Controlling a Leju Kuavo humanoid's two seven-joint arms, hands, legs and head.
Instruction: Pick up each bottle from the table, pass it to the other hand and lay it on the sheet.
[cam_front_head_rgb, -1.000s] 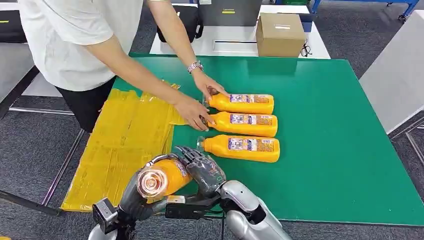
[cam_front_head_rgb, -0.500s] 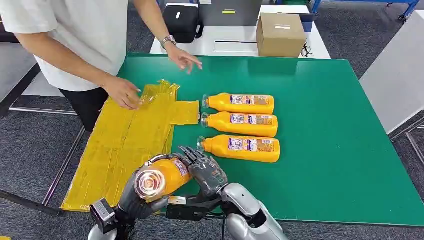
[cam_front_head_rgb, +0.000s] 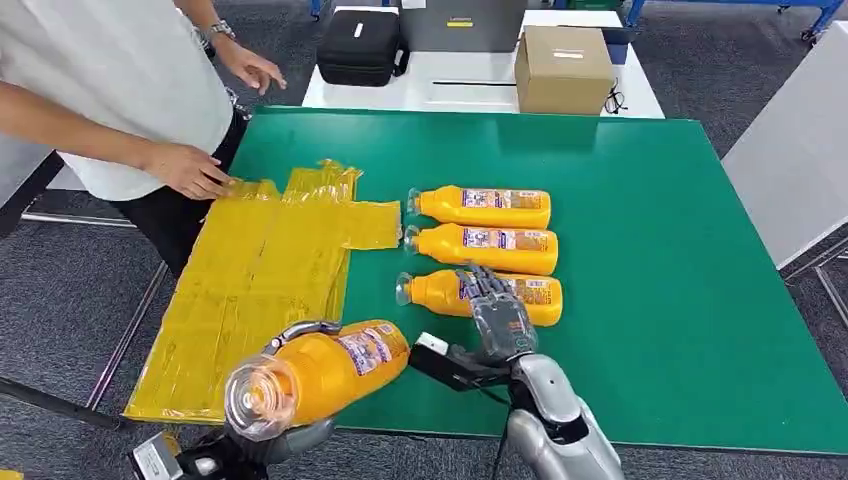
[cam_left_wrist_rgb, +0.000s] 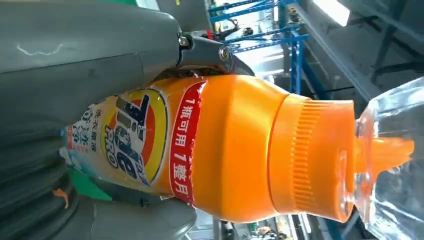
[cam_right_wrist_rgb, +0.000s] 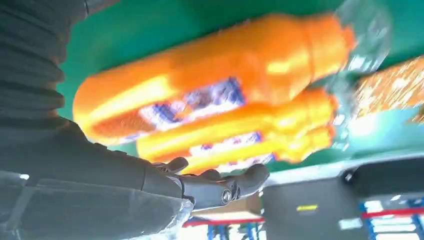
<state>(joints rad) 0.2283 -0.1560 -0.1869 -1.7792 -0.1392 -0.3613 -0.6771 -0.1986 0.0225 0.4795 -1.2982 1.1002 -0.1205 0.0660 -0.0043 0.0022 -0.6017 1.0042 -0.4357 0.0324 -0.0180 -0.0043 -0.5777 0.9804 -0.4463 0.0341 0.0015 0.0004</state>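
Note:
My left hand (cam_front_head_rgb: 300, 425) grips an orange bottle (cam_front_head_rgb: 320, 375) with a clear cap, held above the table's near edge beside the yellow sheet (cam_front_head_rgb: 255, 285). The left wrist view shows this bottle (cam_left_wrist_rgb: 210, 145) close up, wrapped by the grey fingers (cam_left_wrist_rgb: 75, 55). Three more orange bottles lie side by side on the green table: far (cam_front_head_rgb: 480, 206), middle (cam_front_head_rgb: 480, 247) and near (cam_front_head_rgb: 440, 291). My right hand (cam_front_head_rgb: 497, 310) hovers with spread fingers over the near bottle's label end, holding nothing. In the right wrist view the three bottles (cam_right_wrist_rgb: 200, 85) are blurred beyond the hand (cam_right_wrist_rgb: 210, 187).
A person stands at the far left with one hand (cam_front_head_rgb: 190, 170) resting on the sheet's far corner. Behind the green table (cam_front_head_rgb: 680, 250) are a cardboard box (cam_front_head_rgb: 563, 68), a black bag (cam_front_head_rgb: 358, 47) and a white table. A grey panel (cam_front_head_rgb: 800, 150) stands right.
My right hand moved right to above the near bottle. The left hand swung its bottle higher. The person's hands left the bottles and withdrew to the sheet.

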